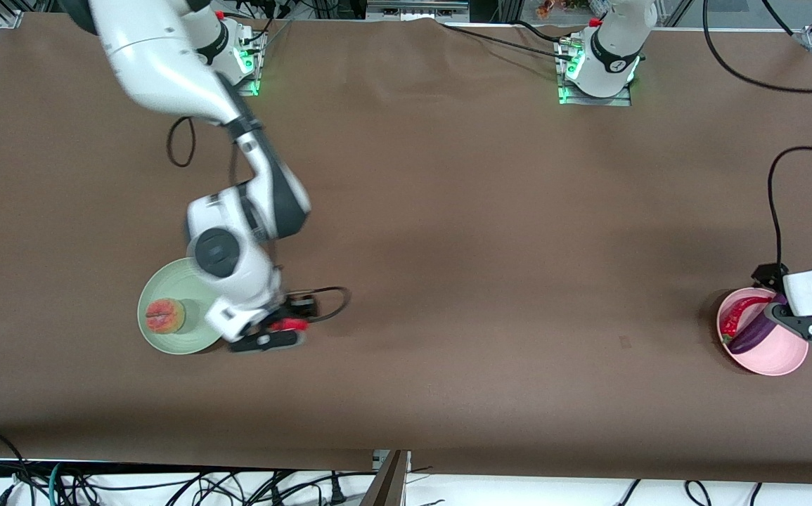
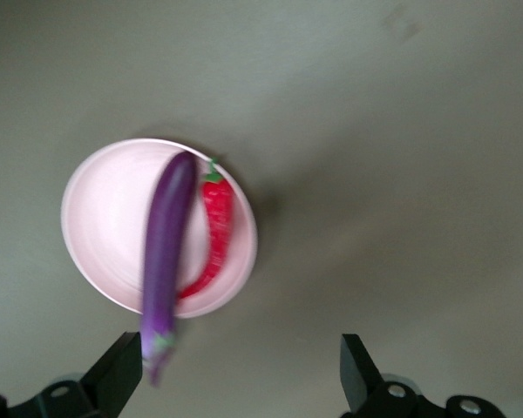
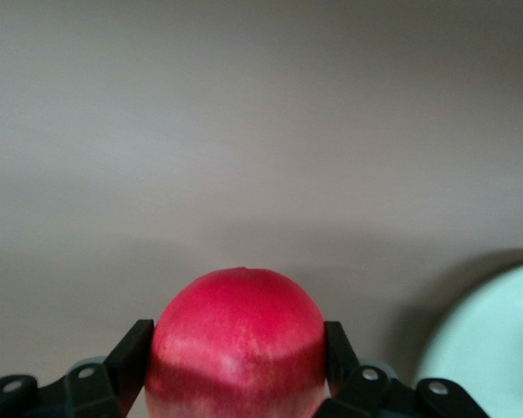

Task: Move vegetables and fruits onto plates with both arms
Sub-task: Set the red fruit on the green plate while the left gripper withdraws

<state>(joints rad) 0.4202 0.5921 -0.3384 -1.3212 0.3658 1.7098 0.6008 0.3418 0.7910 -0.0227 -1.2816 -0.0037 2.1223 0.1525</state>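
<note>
My right gripper (image 1: pixel 275 332) is shut on the round red fruit (image 1: pixel 286 325), low over the table beside the pale green plate (image 1: pixel 188 341). The red fruit (image 3: pixel 237 348) fills the space between the fingers in the right wrist view, with the green plate's rim (image 3: pixel 497 348) to one side. The peach (image 1: pixel 164 315) lies on the green plate. My left gripper (image 1: pixel 810 329) is open over the pink plate (image 1: pixel 775 358). The purple eggplant (image 2: pixel 166 252) and the red chili (image 2: pixel 216 231) lie on the pink plate (image 2: pixel 100 218). The eggplant's cap end sticks out over the rim near one finger (image 2: pixel 113 379).
Brown cloth covers the table. The two plates sit at the two ends of the table, both toward the front camera. A black cable (image 1: pixel 332 302) loops beside the right gripper. The arm bases (image 1: pixel 595 70) stand along the edge farthest from the camera.
</note>
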